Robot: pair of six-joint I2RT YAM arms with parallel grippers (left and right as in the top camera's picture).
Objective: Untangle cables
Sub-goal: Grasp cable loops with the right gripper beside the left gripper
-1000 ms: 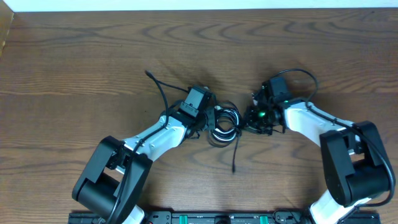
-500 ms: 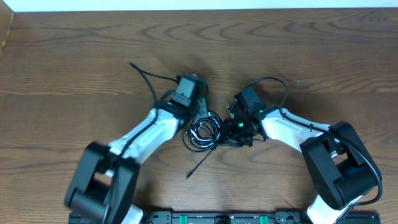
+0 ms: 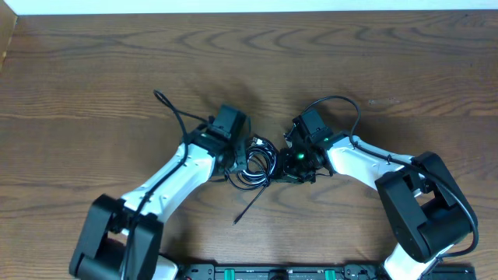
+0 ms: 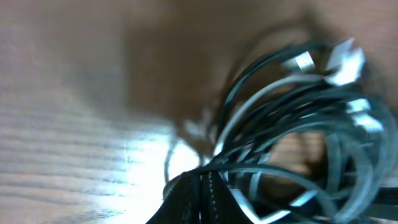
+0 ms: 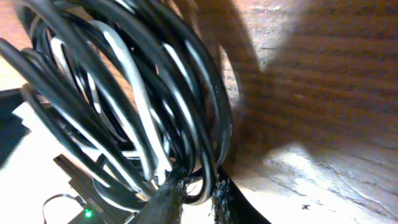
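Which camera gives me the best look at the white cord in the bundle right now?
Right wrist: the white cord runs sharp and close among the black cables. Left wrist is blurred, only pale streaks. Overhead shows them tiny, white hard to pick out.

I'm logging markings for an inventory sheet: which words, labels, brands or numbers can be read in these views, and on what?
No text can be read.
The cables and their plug ends show no legible print, and the left wrist view is blurred.
The base rail at the bottom edge has green marks too small to read.
The green light carries no text.
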